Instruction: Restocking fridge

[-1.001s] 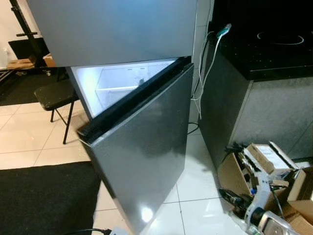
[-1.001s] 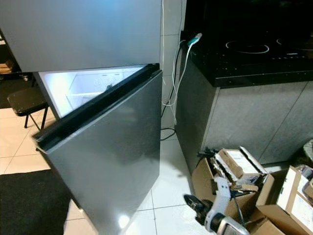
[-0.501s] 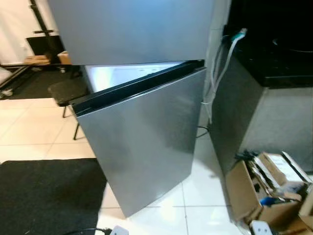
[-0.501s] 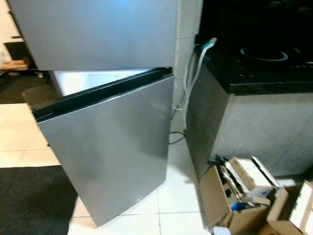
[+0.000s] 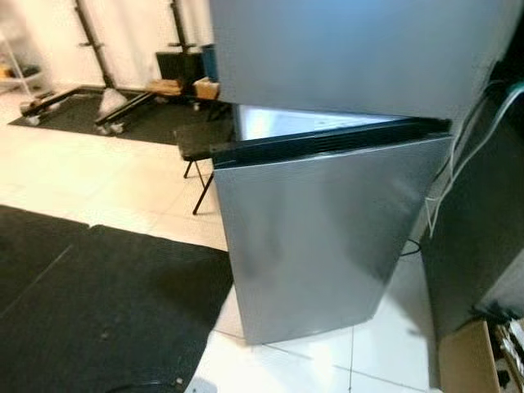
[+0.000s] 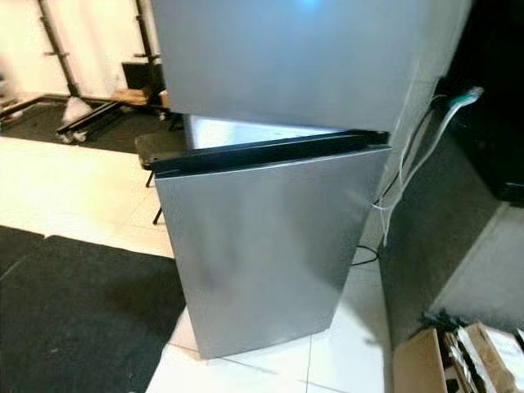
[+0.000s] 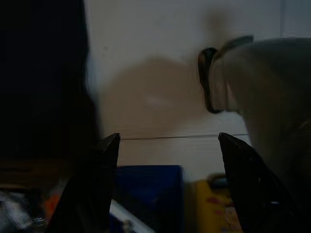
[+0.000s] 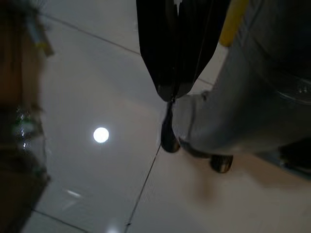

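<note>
The fridge (image 5: pixel 327 164) fills the centre and upper right of the frame, its lower door (image 6: pixel 262 246) slightly ajar. It looks heavy, stiff and slick; grip its dark top edge. Left gripper (image 7: pixel 165 145) spread, right gripper (image 8: pixel 172 94) pressed together.
</note>
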